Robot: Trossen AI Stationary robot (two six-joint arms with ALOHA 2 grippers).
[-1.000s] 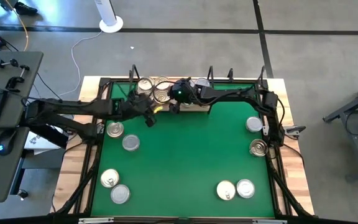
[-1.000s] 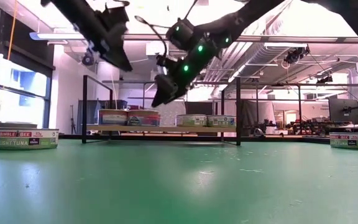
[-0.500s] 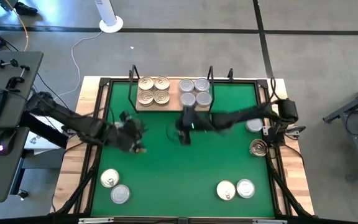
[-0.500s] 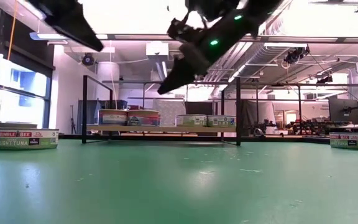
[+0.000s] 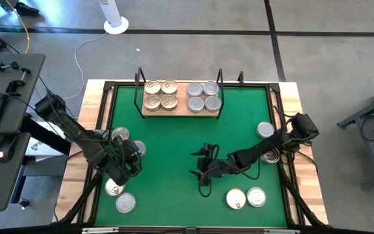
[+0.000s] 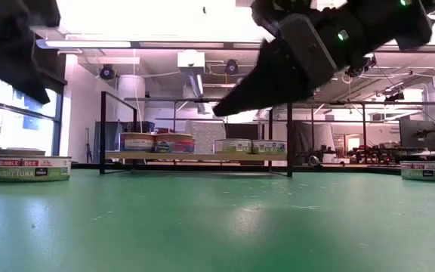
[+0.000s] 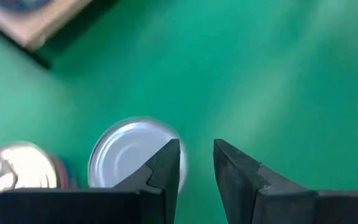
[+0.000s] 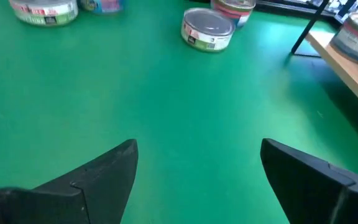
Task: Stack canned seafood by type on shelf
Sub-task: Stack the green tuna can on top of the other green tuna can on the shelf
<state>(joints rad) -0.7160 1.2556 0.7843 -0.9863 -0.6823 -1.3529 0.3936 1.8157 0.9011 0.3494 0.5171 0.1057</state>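
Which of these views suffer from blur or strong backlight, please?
Low view: bright ceiling light behind, so the right end effector is a dark silhouette. Left wrist view: the round silver-lidded tin is smeared by blur. High view: evenly lit; the tan wooden shelf is sharp.

The scene is lit brightly and evenly from above. In the low view, strong glare is seen from the ceiling lights behind the right gripper (image 6: 229,112), which is shown as a dark silhouette. A silver can (image 7: 132,160) beside the left gripper (image 7: 196,163) is blurred.
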